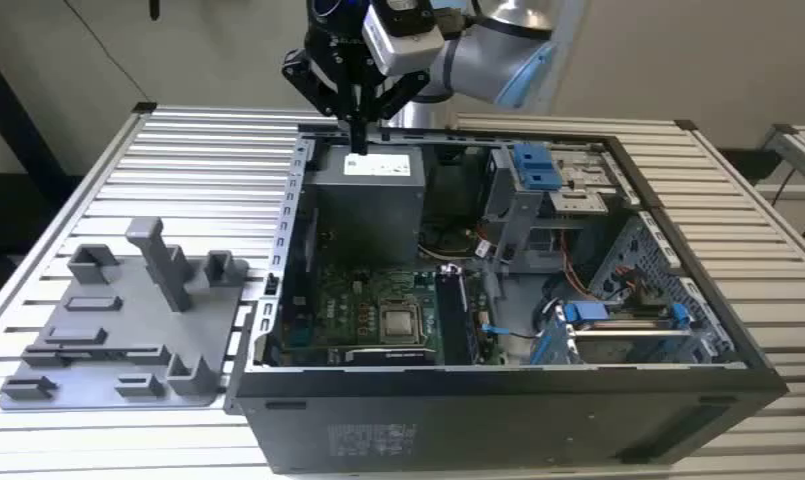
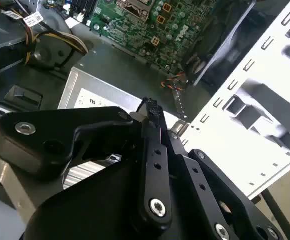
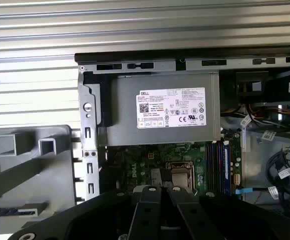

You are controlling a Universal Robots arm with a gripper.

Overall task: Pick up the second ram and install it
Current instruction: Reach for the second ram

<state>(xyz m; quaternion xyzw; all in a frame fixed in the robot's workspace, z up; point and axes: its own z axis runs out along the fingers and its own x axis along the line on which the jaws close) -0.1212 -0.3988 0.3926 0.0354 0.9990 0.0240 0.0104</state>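
Black gripper (image 2: 150, 106) with fingers pressed together, nothing between them, hovering over power supply (image 3: 159, 115) inside open case (image 1: 509, 400), 1 dark ribbed ram (image 3: 15, 210) lying in grey tray (image 1: 142, 325), well apart from gripper

Exterior view high, looking down on open computer case (image 1: 509, 420) and grey fixture tray (image 1: 125, 325), both wrist views close behind the gripper (image 2: 152, 112), sharing power supply (image 3: 159, 115), motherboard (image 3: 145, 160).

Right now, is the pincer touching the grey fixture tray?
Apart. The exterior view shows the pincer over the power supply inside the case, while the fixture tray lies outside it on the table, at the exterior view's left.
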